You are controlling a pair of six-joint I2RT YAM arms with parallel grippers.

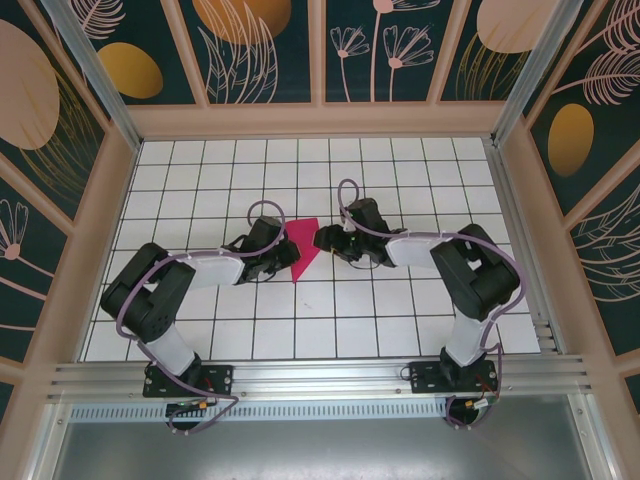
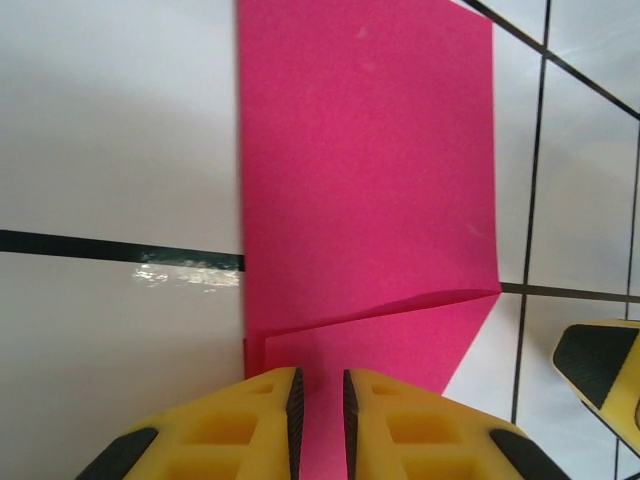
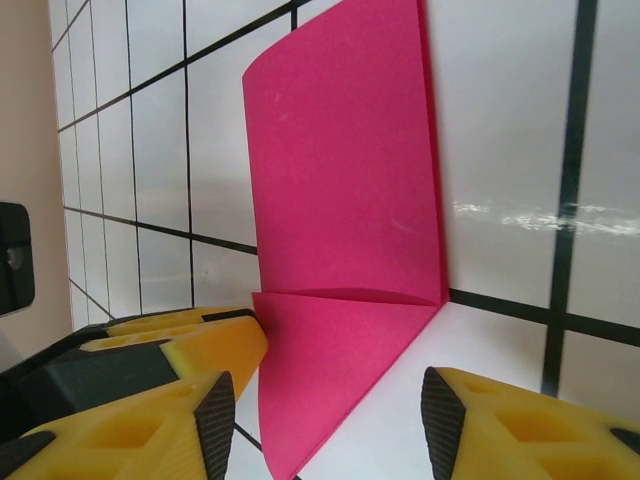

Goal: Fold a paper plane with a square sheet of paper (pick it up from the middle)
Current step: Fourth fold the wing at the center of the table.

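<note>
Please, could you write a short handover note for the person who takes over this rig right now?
Left tool: part open over the pink paper's flap.
Right tool: open around its folded corner, not gripping.
Paper: on the table, between both tools.
Done: early folds; one creased flap shows.
Left to do: remaining folds; no plane shape yet.

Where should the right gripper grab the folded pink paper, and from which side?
On the pink paper, grip the triangular folded flap, coming in low from the right gripper's own side. That corner points between its open fingers, and the left gripper is part open at the flap's far edge.
</note>
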